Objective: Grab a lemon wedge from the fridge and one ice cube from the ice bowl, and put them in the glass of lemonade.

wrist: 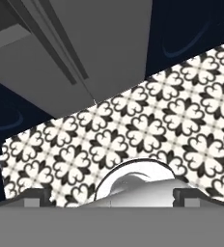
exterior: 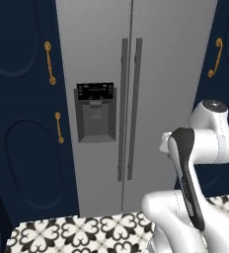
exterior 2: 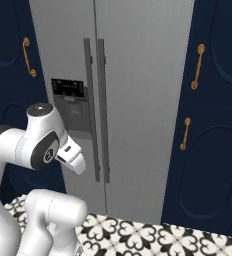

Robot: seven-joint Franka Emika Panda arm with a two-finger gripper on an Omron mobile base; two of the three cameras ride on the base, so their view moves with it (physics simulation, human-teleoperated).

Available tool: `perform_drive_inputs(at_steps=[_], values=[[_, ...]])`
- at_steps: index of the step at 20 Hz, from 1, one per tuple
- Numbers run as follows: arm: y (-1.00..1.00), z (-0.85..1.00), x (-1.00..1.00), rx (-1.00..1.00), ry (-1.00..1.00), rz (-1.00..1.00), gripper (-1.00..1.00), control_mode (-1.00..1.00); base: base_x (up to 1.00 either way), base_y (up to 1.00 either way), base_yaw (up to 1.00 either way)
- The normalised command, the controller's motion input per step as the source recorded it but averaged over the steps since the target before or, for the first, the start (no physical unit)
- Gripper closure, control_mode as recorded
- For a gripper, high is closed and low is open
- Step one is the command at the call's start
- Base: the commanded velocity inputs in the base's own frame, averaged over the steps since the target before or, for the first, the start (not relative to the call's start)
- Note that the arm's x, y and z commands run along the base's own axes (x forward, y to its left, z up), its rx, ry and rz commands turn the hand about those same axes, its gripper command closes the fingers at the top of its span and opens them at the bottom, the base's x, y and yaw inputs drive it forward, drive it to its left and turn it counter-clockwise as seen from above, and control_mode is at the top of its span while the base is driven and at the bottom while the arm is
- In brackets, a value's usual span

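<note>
The tall grey fridge [exterior: 161, 74] [exterior 2: 143, 75] stands straight ahead with both doors shut. Its two long bar handles [exterior: 130, 108] [exterior 2: 95, 110] run down the middle, and a black dispenser panel [exterior: 95, 112] [exterior 2: 68, 95] sits in the left door. My arm is folded up in front of it. In the hand view my gripper [wrist: 111, 195] points down at the floor before the fridge base [wrist: 104, 43]. It is open, fingertips [wrist: 34, 195] far apart and nothing between them. The lemon wedge, ice cube, ice bowl and glass of lemonade are out of view.
Navy cabinets [exterior: 22, 123] [exterior 2: 213, 125] with gold handles [exterior: 49, 63] [exterior 2: 197, 66] flank the fridge on both sides. A black-and-white patterned tile floor [exterior: 77, 230] [exterior 2: 153, 235] [wrist: 172, 120] lies between my base and the fridge.
</note>
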Motion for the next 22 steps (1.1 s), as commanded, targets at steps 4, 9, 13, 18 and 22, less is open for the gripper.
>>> perform_drive_inputs(at_steps=[4,9,13,18,22], values=[[0.03,0.0,0.35,0.0,-0.06,0.0,-1.0,-1.0,0.0,0.0,0.0],[0.04,0.0,0.47,0.0,-0.02,0.03,-1.0,-1.0,0.0,0.0,0.0],[0.0,-0.01,0.64,-0.02,-0.1,0.05,-1.0,-1.0,0.0,0.0,0.0],[0.0,0.0,0.57,-0.09,-0.1,0.05,-1.0,-1.0,0.0,0.0,0.0],[0.0,0.0,0.35,-0.21,-0.07,0.13,-1.0,-1.0,0.0,0.0,0.0]])
